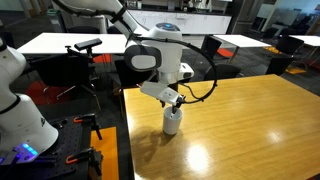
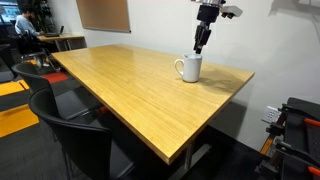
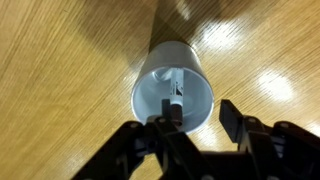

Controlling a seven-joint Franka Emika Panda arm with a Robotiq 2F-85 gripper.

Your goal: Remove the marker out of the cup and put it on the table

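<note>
The white-grey cup (image 1: 172, 124) stands upright on the honey-coloured wooden table (image 1: 255, 120), near its edge in both exterior views (image 2: 189, 69). In the wrist view I look straight down into the cup (image 3: 150, 85). The pale marker (image 3: 176, 90) leans inside it, its dark end up towards the camera. My gripper (image 3: 197, 118) is open and hangs just above the cup's rim. The marker's dark end is close to one finger and is not clamped. The gripper also shows in both exterior views, directly over the cup (image 1: 172, 101) (image 2: 201, 42).
The table edge runs close to the cup (image 2: 235, 78). Black chairs (image 2: 75, 125) stand at the table's near side. White-topped tables (image 1: 60, 42) and chairs stand behind. A white robot body (image 1: 20, 110) and a tripod are at the side.
</note>
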